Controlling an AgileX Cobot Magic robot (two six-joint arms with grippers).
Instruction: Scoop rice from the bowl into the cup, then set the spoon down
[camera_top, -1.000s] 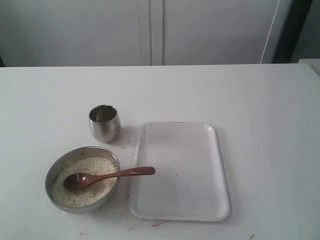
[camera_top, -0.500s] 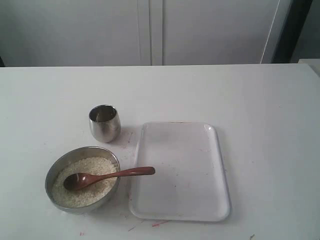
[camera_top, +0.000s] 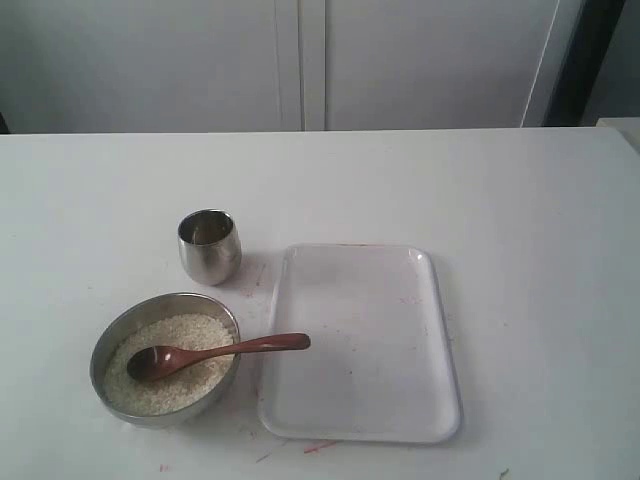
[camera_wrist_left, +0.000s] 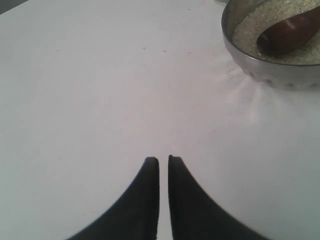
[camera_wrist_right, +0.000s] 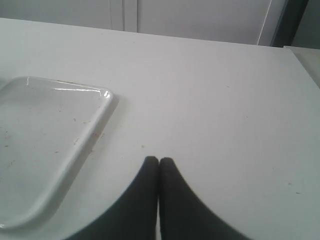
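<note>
Pale cabinet doors (camera_top: 300, 60) close off the back of the room, and in front of them the white table (camera_top: 520, 200) carries everything I need. Toward the front left stands the wide, shallow brushed-steel bowl (camera_top: 97, 362), filled with off-white uncooked rice (camera_top: 165, 392). The dark reddish-brown wooden spoon (camera_top: 215, 352) lies with its oval end on the grains, its slim handle crossing the rim and its tip reaching over the left edge of the white rectangular plastic tray (camera_top: 360, 400). Just behind the bowl, apart from it, the small shiny steel cup (camera_top: 210, 252) stands upright; its inside is too dim for me to say whether any rice is in it. Over the last second nothing on the table has shifted: spoon, bowl and cup sit exactly as they did, so I judge the scooping has not begun. My left gripper (camera_wrist_left: 160, 161) hovers over bare table near the bowl, jaws drawn almost together with only a sliver between them, holding nothing. My right gripper (camera_wrist_right: 159, 161) is clenched with its jaws touching, also empty, over the table beside the tray's near-right corner. Neither arm shows in the exterior view, so my next job is to open one and go for the handle.
</note>
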